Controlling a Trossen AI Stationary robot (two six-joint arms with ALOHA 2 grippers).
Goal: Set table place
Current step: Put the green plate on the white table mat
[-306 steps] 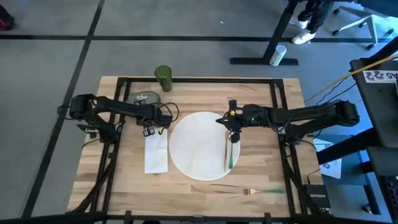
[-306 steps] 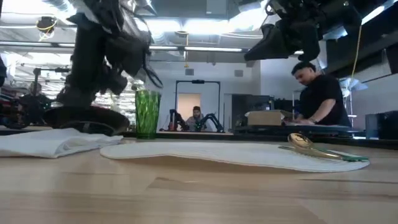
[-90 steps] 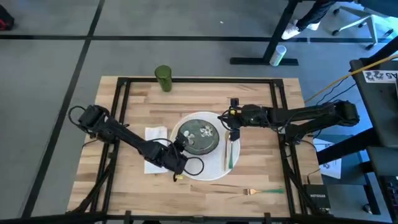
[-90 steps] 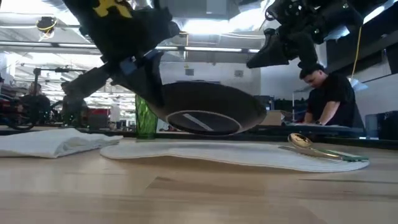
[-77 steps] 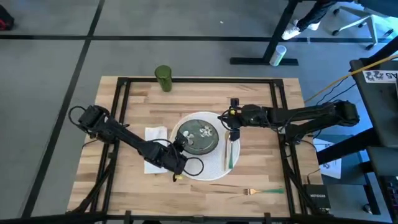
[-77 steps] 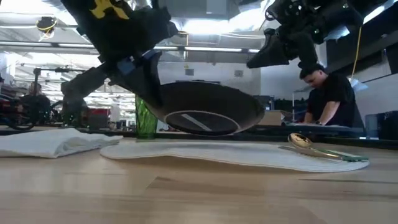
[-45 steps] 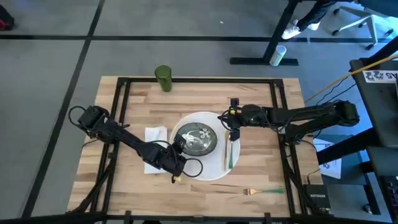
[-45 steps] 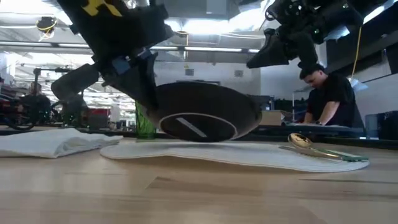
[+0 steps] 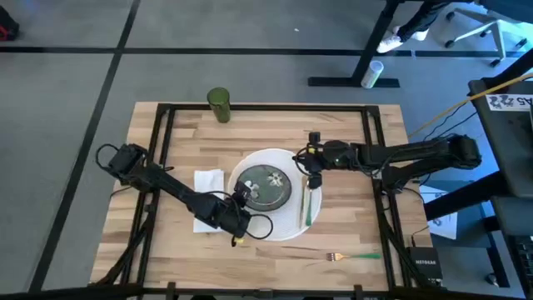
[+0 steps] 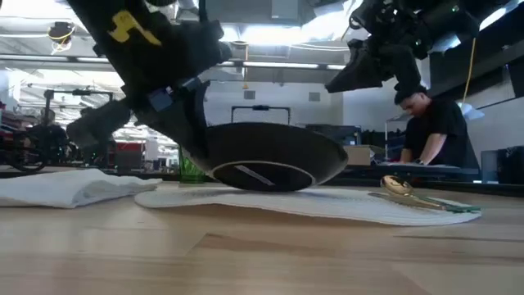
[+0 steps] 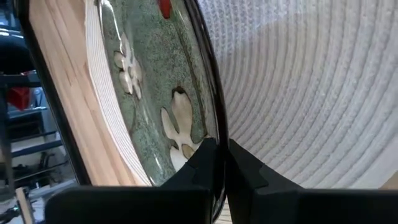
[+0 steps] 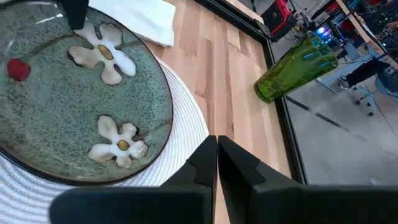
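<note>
We see the table (image 9: pixel 350 129) filling the middle of the high view, under both arms. At center, the left gripper (image 9: pixel 237 200) is clamped on the lower-left rim of a green flowered plate (image 9: pixel 265 185), which sits low over a round white placemat (image 9: pixel 287 221); we cannot tell if they touch. The right gripper (image 9: pixel 311 177), fingers closed and empty, hangs just right of the plate, above a spoon (image 9: pixel 306 208). A napkin (image 9: pixel 206 180) lies left, a green cup (image 9: pixel 218 105) upper left, a fork (image 9: pixel 354 257) lower right.
</note>
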